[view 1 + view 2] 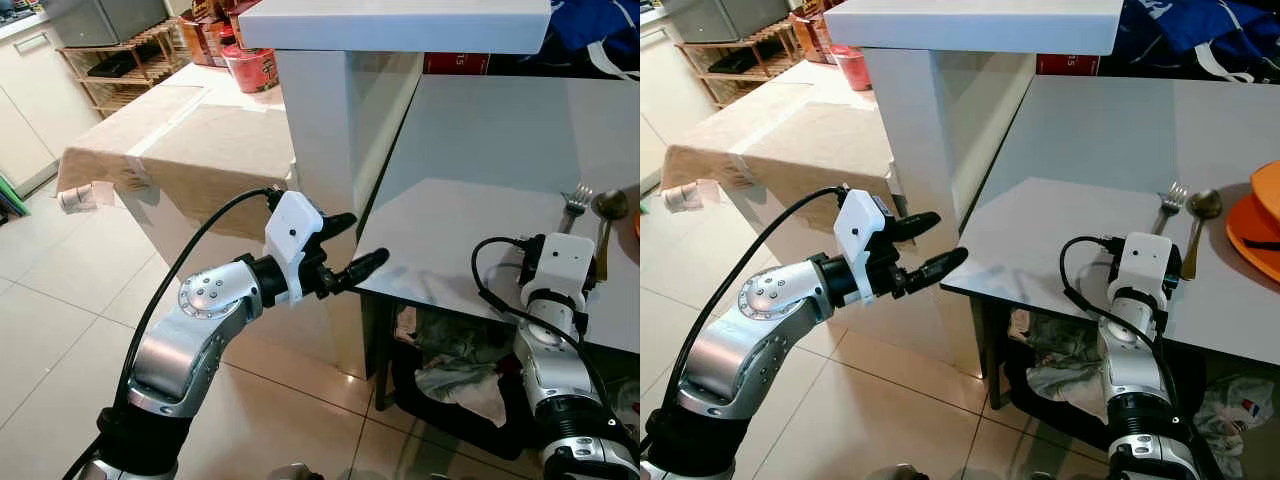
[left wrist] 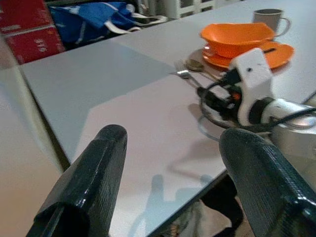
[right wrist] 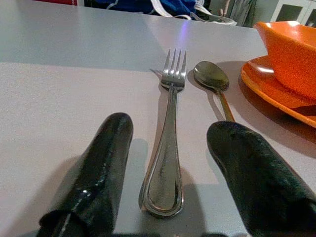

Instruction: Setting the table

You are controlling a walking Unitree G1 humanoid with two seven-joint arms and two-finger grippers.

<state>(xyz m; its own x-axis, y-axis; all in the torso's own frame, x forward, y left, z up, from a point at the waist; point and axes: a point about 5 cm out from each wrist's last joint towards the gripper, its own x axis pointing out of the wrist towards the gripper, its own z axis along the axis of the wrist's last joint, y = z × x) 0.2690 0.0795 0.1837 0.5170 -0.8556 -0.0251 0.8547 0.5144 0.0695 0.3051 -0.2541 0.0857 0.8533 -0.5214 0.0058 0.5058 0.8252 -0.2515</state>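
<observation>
Now both grippers gape: right gripper [image 3: 168, 163] straddles one fork [image 3: 165, 148]; one spoon [image 3: 213, 81] beside; left gripper [image 1: 345, 250] empty.

Lighting: bright, even indoor light; a slanting edge of brightness and shade crosses the grey table [image 1: 470, 150], soft shadows lie beneath it, and a faint sheen shows on the floor tiles [image 1: 60, 330]. Head views sharp, with slight bending at the edges. Wrist views: near black fingers [image 2: 84, 187] blurred, fork [image 3: 165, 148] crisp with glints, orange bowl [image 2: 237, 37] slightly soft.
</observation>
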